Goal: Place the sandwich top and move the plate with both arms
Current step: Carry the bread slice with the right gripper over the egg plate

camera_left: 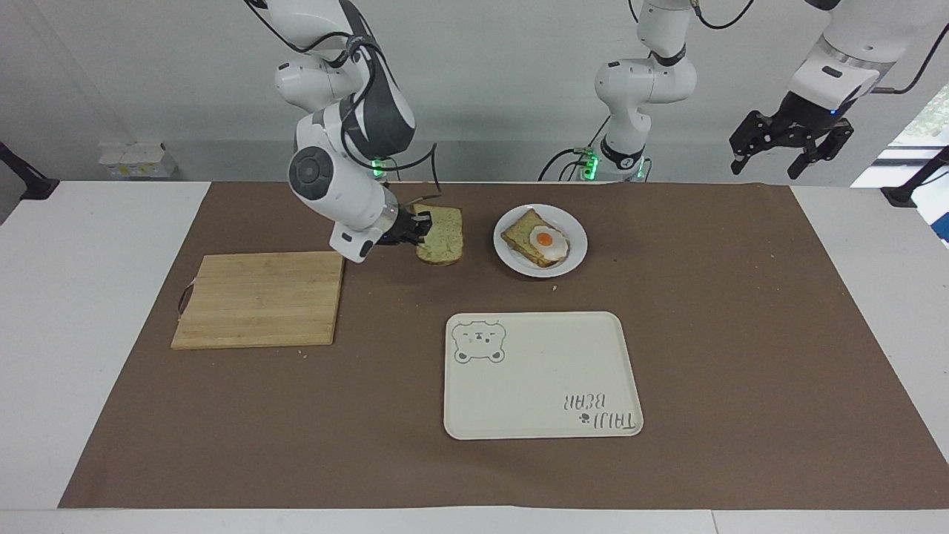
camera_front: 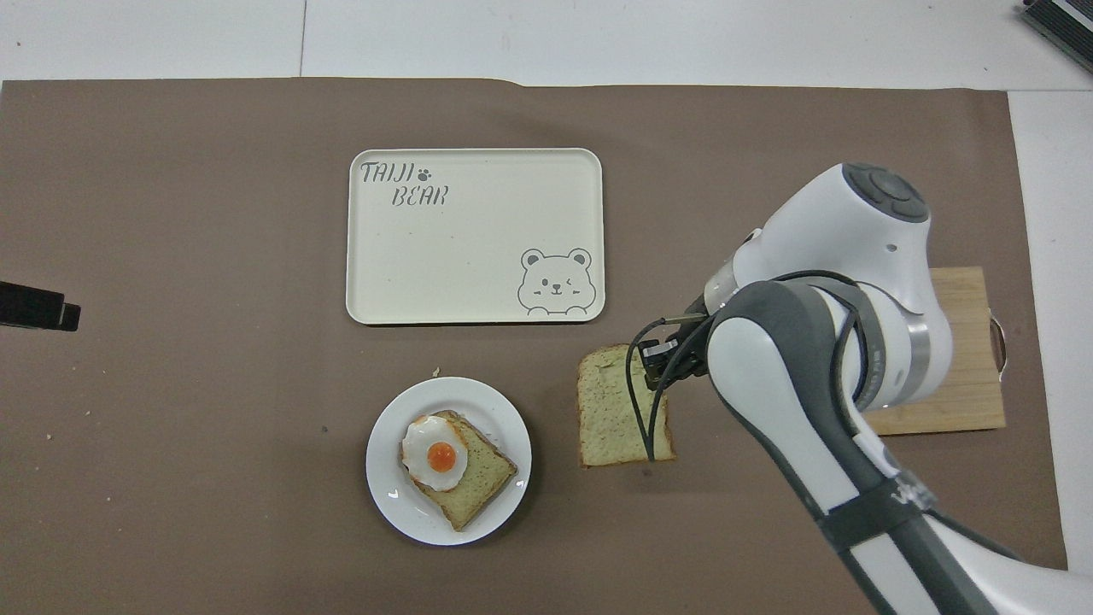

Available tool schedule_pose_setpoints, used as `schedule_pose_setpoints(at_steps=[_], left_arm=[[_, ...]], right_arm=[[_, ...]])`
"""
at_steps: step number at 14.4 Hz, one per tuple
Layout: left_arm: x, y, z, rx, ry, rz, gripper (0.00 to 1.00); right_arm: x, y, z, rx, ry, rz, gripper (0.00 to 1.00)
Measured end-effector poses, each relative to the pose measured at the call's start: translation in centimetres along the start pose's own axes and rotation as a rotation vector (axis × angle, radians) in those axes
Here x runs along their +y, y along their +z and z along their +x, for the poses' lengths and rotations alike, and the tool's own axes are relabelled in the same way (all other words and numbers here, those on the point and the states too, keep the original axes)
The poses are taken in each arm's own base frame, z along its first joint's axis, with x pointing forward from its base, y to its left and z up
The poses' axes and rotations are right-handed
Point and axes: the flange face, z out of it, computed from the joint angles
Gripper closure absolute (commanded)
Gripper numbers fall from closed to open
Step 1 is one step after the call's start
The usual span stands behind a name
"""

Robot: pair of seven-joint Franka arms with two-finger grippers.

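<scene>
My right gripper is shut on the edge of the sandwich top, a light brown speckled bread slice, and holds it in the air over the brown mat between the wooden board and the plate. The small white plate holds a bread slice with a fried egg. My left gripper waits open, high above the left arm's end of the table; only a dark tip of it shows in the overhead view.
A bare wooden cutting board lies toward the right arm's end. A cream tray with a bear drawing lies farther from the robots than the plate. A brown mat covers the table.
</scene>
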Motion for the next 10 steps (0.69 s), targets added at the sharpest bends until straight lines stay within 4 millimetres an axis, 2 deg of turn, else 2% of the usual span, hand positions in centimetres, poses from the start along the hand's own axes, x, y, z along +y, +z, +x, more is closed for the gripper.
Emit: schedule_pose_setpoints(at_steps=[4,8,10], left_arm=[[0.0,0.0,0.0,0.0,0.0,0.0,0.0],[0.0,0.0,0.0,0.0,0.0,0.0,0.0],[0.0,0.0,0.0,0.0,0.0,0.0,0.0]], right_arm=[[-5.4,1.7,-0.7,0.04,0.006,0.038,1.0],[-10.9,4.7,-1.8,0.105,0.011,0.031,1.0],[-13.1,6.2,-2.2,0.123,0.0,0.026,1.0]])
